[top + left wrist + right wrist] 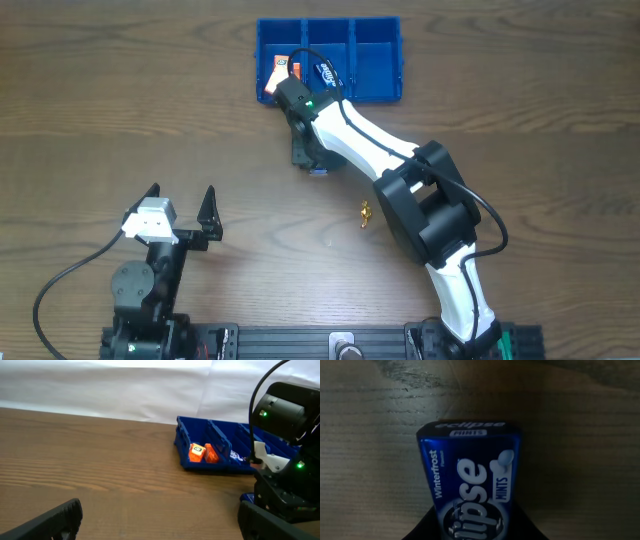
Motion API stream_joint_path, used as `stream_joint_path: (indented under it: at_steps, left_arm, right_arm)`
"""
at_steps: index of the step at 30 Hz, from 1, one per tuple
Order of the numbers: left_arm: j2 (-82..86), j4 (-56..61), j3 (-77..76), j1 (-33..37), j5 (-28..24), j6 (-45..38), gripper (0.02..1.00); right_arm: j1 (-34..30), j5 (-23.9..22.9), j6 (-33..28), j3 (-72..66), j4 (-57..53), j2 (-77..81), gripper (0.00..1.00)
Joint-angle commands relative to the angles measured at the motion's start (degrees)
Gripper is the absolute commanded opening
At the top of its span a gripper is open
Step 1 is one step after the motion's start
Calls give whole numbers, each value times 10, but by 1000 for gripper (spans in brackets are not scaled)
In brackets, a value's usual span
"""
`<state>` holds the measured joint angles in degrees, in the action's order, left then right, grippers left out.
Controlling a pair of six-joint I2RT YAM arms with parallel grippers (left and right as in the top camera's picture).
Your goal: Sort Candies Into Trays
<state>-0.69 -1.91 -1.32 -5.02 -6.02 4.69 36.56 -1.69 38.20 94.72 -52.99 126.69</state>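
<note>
Blue mint tin (472,485) sits clamped flat in the right gripper's (312,165) fingers, low over the bare wood just short of the near-left corner of the blue tray (392,60) at the table's far edge. Looks to me like the carry step: a lift, then a short reach to the middle compartment, where another blue pack (328,72) lies beside the orange candies (283,68). One gold candy (365,213) waits mid-table. The left gripper (181,195) hangs by the near-left edge, fingers spread wide and empty.
</note>
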Motion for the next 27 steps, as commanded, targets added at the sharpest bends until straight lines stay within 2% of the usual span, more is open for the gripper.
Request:
stream_joint_path:
  at_steps: [1,6,10,12,14,19,23,27]
  left_arm:
    - [2,-21,10,1,-9,6,996]
    - [2,-21,10,1,-9,6,998]
    - [2,-21,10,1,-9,6,998]
    - [2,-21,10,1,-9,6,998]
    - [2,-21,10,1,-9,6,998]
    - [2,-21,10,1,-9,6,998]
    - [2,-21,10,1,-9,6,998]
    - [2,-21,10,1,-9,6,998]
  right_arm:
    - [8,-27,11,-2,5,-18,224]
    - [13,-77,10,3,13,-112,202]
    - [8,-144,3,48,-8,-169,194]
    - [-3,-186,-27,123,-40,-171,180]
    - [-15,-200,-57,191,-61,-160,178]
    - [-54,-202,-114,307,-49,-113,176]
    - [-76,-198,-130,317,-9,-75,176]
    - [-94,-163,-133,317,7,-31,176]
